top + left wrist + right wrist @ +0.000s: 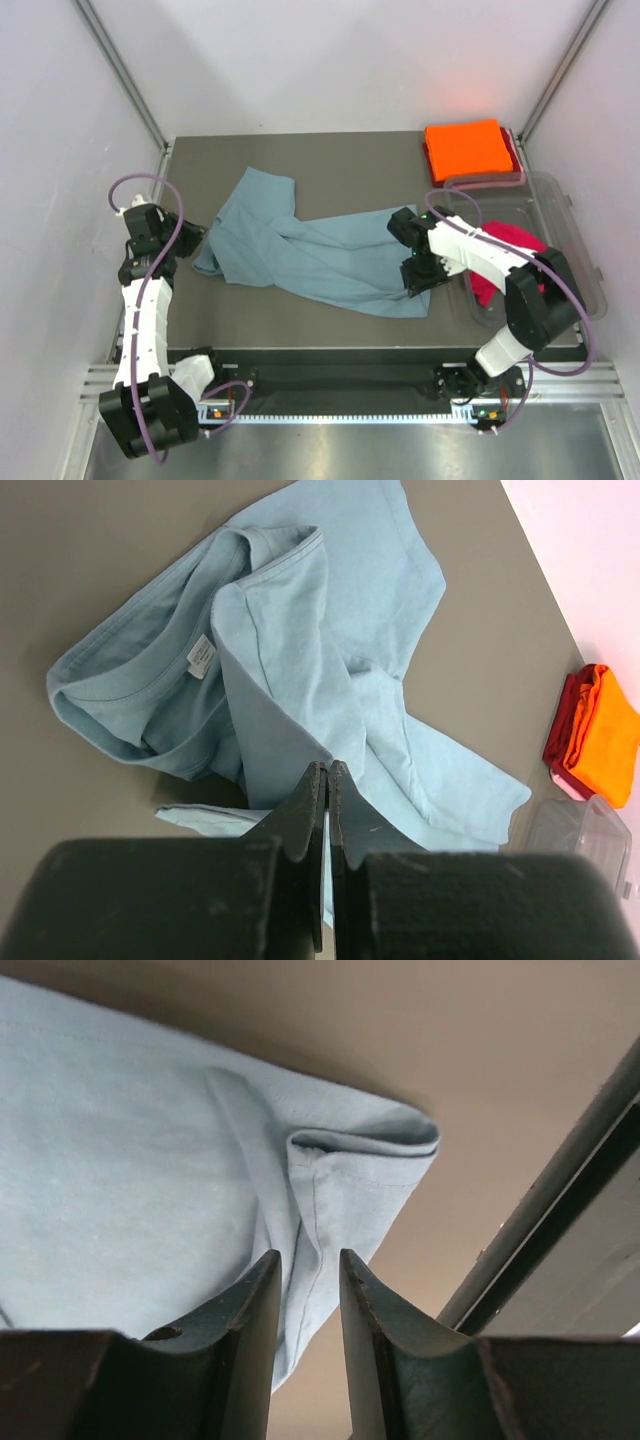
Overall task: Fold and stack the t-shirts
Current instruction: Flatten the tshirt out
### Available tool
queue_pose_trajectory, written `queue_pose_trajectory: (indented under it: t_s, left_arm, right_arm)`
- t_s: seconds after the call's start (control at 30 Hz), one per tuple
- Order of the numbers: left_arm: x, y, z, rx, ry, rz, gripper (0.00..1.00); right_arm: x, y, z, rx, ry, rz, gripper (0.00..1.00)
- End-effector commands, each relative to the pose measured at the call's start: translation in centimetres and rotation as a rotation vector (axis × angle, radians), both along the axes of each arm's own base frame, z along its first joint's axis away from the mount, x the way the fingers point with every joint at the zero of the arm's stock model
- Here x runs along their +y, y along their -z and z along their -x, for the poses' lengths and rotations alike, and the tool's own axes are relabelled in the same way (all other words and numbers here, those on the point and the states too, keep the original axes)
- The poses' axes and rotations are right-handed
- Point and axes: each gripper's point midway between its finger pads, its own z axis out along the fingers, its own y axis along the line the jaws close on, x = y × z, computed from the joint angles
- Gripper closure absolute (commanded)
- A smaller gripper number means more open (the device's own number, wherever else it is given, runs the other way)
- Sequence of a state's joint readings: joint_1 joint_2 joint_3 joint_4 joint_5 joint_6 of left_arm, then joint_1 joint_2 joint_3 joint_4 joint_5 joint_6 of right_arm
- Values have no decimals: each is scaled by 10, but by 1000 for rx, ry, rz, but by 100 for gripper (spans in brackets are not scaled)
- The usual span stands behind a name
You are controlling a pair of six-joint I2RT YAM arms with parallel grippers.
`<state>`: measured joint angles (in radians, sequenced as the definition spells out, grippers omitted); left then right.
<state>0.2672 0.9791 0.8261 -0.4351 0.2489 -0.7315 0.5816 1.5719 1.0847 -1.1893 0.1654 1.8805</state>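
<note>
My left hand has its fingers pressed together, flat face to flat face, with no cloth visibly caught between them. The grey-blue t-shirt lies unfolded and rumpled on the tabletop directly ahead of this hand. Its collar and neck label are nearest the fingertips, and its body stretches away toward my right hand. My right hand stands over the shirt's far lower corner. Its fingers are narrowly apart and straddle a raised fold of fabric that runs into the gap. I cannot tell whether the fingers are actually pinching that fold. The orange t-shirt lies folded at the back corner of the tabletop, well beyond my right hand and far ahead of my left. The crimson t-shirt lies bunched inside the clear plastic tub, just to the outer side of my right hand.
</note>
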Motion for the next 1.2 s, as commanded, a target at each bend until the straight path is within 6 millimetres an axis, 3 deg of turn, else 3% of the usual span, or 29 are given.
queue_pose_trajectory:
  t_s: [0.0, 0.2, 0.57, 0.97, 1.17]
  left_arm:
    - [-1, -16, -11, -87, 16, -15, 100]
    - [-2, -20, -13, -95, 30, -16, 100]
    - [-3, -25, -11, -101, 36, -20, 100]
    - [-4, -23, -12, -92, 41, -20, 100]
    - [-6, -21, -12, -88, 50, -24, 100]
  right_arm:
    - [-17, -17, 6, -8, 55, 79, 69]
    - [-22, -4, 17, 32, 62, 95, 69]
    - [-13, 12, 2, 14, 88, 69, 69]
    - [-14, 29, -4, 73, 82, 105, 66]
    - [-13, 49, 0, 88, 99, 94, 66]
